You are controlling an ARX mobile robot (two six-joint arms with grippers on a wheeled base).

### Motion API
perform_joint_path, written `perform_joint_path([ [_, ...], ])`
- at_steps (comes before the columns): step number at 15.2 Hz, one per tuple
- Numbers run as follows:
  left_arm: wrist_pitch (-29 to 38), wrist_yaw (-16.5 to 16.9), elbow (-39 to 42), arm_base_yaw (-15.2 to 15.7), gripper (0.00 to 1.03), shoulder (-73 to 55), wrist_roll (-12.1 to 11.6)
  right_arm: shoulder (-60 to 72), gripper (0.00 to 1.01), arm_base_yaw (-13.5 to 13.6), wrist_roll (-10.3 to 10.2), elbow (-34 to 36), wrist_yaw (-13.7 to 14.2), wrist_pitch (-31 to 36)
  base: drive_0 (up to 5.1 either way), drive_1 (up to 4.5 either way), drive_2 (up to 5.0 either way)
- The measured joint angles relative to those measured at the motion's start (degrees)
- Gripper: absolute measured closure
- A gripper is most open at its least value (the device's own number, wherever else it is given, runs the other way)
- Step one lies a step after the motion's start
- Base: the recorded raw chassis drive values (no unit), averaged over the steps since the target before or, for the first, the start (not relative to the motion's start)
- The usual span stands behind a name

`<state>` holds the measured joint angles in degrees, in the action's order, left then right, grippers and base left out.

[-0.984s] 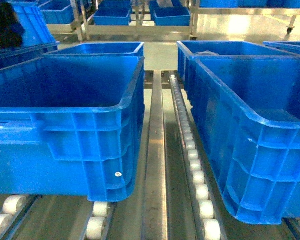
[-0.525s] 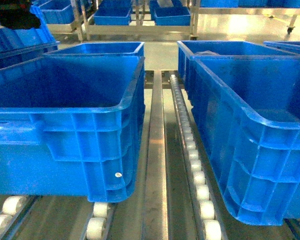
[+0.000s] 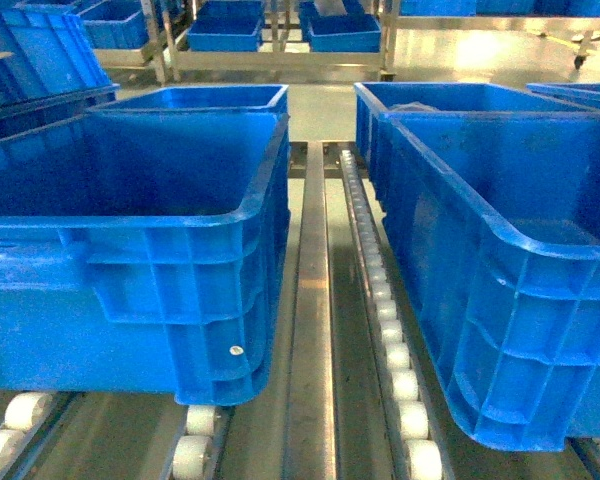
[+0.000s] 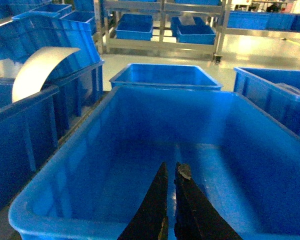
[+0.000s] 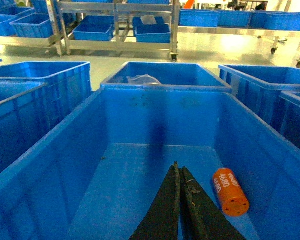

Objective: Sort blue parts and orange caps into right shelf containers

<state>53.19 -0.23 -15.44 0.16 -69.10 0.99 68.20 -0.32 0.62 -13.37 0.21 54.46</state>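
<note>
One orange cap (image 5: 230, 191) lies on its side on the floor of the deep blue crate (image 5: 160, 115), with white lettering on its wall and small holes in its flat end. My right gripper (image 5: 178, 167) hangs over that crate floor just left of the cap, shut and holding nothing. My left gripper (image 4: 170, 165) hangs over the other deep blue crate (image 4: 65, 165), its fingers almost together with nothing between them; I see no objects inside this crate. The head view shows both crates, left (image 3: 260, 200) and right (image 3: 480, 215), but neither gripper. Blue parts are out of view.
A roller rail (image 3: 380, 290) and a metal beam run between the two crates. Shallower blue crates (image 3: 195, 97) (image 3: 460, 95) stand behind them. A curved white sheet (image 4: 40, 67) sticks out of a tilted crate on the left. Metal racks with crates (image 3: 225, 35) line the back.
The dark arm at the head view's top left has gone out of view. A dark shape at the right edge half a second ago is gone too. The crates have not moved.
</note>
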Motion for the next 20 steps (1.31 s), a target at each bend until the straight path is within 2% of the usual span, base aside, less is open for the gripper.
perform_joint_path([
  [6, -4.26, 0.22, 7.74, -0.17, 1.01, 11.82, 0.00, -12.26, 0.99, 0.00, 0.00, 7.04, -0.07, -5.57, 0.0, 0.00, 0.0],
  [7, -5.44, 0.20, 8.59, -0.17, 1.01, 13.73, -0.02, -12.09, 0.99, 0.00, -0.02, 8.74, -0.07, -1.40, 0.0, 0.00, 0.0],
  [8, -6.99, 0.22, 9.70, -0.17, 1.01, 16.48, -0.02, -13.27, 0.99, 0.00, 0.00, 10.12, -0.07, -3.69, 0.0, 0.00, 0.0],
  [10, -5.29, 0.20, 12.68, -0.17, 1.01, 18.23, 0.00, -19.26, 0.99, 0.00, -0.02, 11.89, -0.07, -8.46, 0.0, 0.00, 0.0],
  [13, -14.01, 0.22, 14.67, -0.17, 1.01, 28.76, 0.00, -29.77, 0.99, 0.00, -0.02, 12.59, -0.07, -17.49, 0.0, 0.00, 0.0],
  [20, -29.97, 0.22, 14.82, -0.17, 1.01, 45.75, 0.00, -46.38, 0.99, 0.00, -0.02, 12.63, -0.07, -32.68, 0.0, 0.00, 0.0],
])
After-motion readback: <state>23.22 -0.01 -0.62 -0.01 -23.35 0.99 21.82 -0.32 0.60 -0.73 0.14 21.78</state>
